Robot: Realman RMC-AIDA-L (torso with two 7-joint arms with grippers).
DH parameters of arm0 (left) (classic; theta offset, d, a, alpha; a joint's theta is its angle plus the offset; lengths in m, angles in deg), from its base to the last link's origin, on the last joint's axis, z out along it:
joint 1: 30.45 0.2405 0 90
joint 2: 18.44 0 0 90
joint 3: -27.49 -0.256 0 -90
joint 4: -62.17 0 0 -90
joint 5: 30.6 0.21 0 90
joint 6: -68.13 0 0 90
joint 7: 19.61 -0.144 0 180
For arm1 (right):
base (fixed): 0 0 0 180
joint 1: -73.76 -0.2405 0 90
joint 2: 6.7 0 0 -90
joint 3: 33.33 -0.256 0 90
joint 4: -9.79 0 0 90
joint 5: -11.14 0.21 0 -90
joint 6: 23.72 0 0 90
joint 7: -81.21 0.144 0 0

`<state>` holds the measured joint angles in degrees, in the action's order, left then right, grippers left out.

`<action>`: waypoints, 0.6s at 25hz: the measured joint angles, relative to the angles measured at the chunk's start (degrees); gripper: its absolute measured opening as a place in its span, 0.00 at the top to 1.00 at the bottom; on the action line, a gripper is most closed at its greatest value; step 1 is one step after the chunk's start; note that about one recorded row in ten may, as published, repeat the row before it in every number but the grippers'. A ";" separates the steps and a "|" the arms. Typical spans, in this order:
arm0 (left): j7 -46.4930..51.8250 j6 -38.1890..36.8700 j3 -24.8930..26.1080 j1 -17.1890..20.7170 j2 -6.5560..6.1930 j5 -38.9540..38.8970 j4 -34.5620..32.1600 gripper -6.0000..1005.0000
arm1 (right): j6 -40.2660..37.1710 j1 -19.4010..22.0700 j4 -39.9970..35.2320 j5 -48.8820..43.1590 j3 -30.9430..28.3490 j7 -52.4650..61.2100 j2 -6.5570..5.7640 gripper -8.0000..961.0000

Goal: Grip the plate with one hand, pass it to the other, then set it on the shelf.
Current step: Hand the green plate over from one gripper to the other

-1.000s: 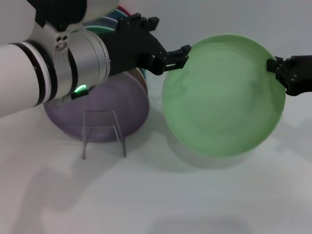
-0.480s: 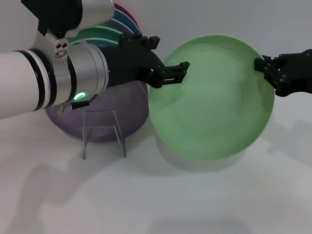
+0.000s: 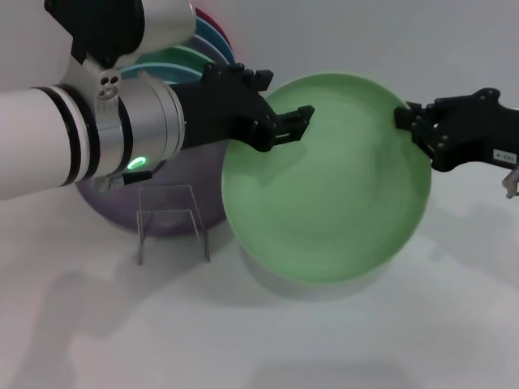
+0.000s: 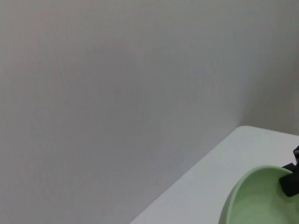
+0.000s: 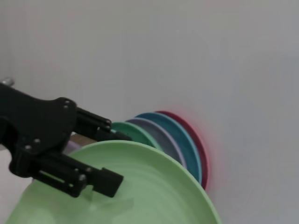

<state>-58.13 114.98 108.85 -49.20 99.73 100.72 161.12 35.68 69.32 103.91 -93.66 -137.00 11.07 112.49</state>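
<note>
Pale green and matte, the plate [image 3: 324,182] is hanging in the air above the white table [image 3: 324,340], tilted so its hollow face is turning toward the head camera; being round, it has no long axis, and its rim line is running roughly from one gripper to the other. The right gripper [image 3: 413,123] is pinching the rim on the right side, its jaws closed on the edge. The left gripper [image 3: 302,121] is reaching over the opposite rim with its jaws parted around the edge, not visibly clamping. The handover appears to be the step in hand. Next, the left jaws likely need to close before the right ones let go. The clear wire stand [image 3: 172,219] is waiting beside the lilac plate [image 3: 174,203].
</note>
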 joint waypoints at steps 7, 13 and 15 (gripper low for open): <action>-3.88 0.92 -0.17 -0.36 0.11 -0.83 -1.69 0.45 | 0.02 -0.65 -0.49 -0.34 0.35 0.00 -0.02 0.97; -5.03 0.12 -0.15 -0.02 0.21 -0.85 -1.97 0.63 | 0.03 -0.75 -1.05 -0.41 0.69 -0.01 -0.02 0.96; -5.53 -0.05 -0.16 0.12 0.22 -0.95 -2.02 0.69 | 0.02 -0.80 -1.30 -0.41 0.89 -0.02 -0.02 0.96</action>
<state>-63.66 114.93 108.69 -49.08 99.95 99.77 159.09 35.71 68.52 102.61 -94.07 -136.11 11.05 112.47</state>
